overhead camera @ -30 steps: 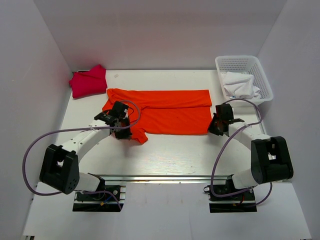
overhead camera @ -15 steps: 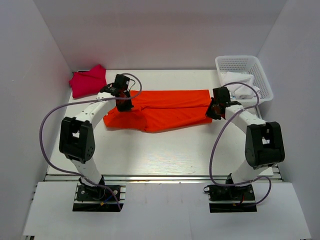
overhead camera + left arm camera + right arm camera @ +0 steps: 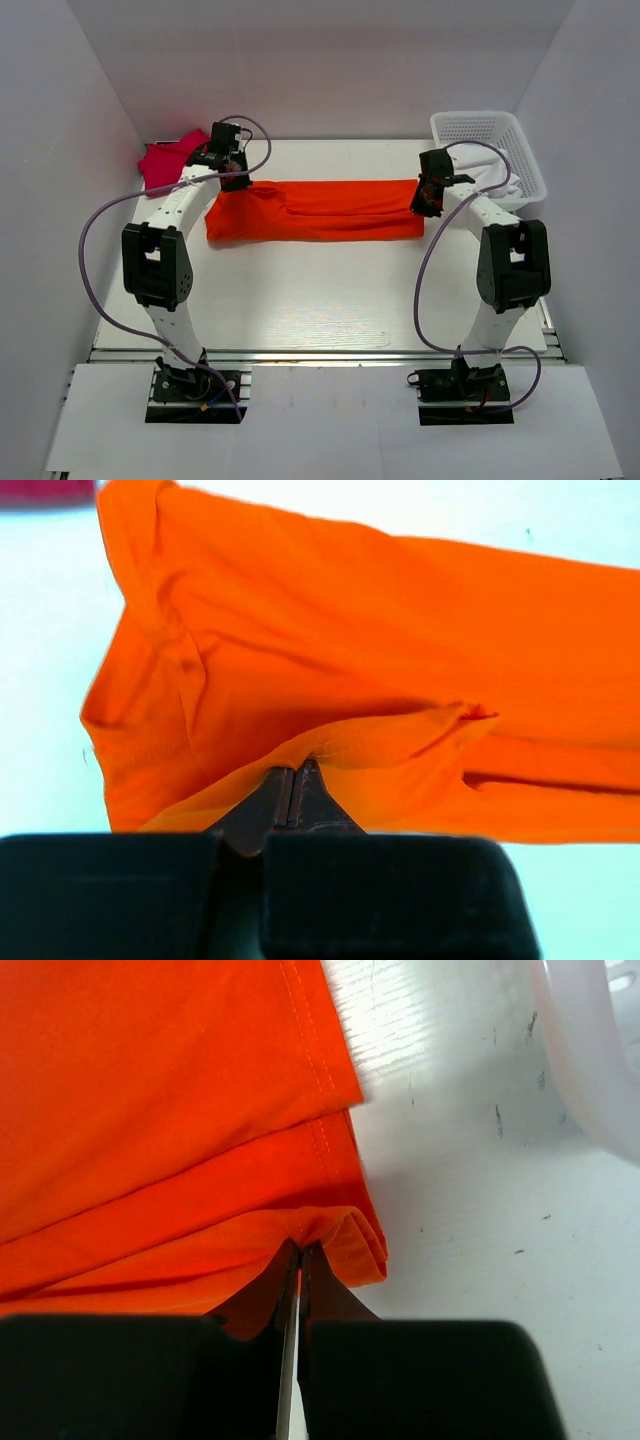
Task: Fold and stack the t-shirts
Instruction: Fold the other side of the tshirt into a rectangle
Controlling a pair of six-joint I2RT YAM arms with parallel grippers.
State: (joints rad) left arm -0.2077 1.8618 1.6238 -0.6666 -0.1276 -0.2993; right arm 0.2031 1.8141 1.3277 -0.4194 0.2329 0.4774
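Note:
The orange t-shirt (image 3: 315, 210) lies as a long folded band across the far middle of the table. My left gripper (image 3: 232, 178) is shut on its upper left edge; in the left wrist view the fabric (image 3: 380, 670) bunches over the closed fingertips (image 3: 293, 780). My right gripper (image 3: 427, 196) is shut on its right end; in the right wrist view a fold of orange hem (image 3: 330, 1230) is pinched at the tips (image 3: 299, 1252). The crimson-pink t-shirt (image 3: 165, 160) lies folded at the far left corner, partly behind the left arm.
A white mesh basket (image 3: 497, 150) with white cloth inside stands at the far right, close to the right arm; its rim shows in the right wrist view (image 3: 590, 1070). White walls enclose the table on three sides.
Both grippers have carried the near edge of the orange t-shirt away to the far side, folding it over itself into a narrower band. Both arms are now stretched far out.

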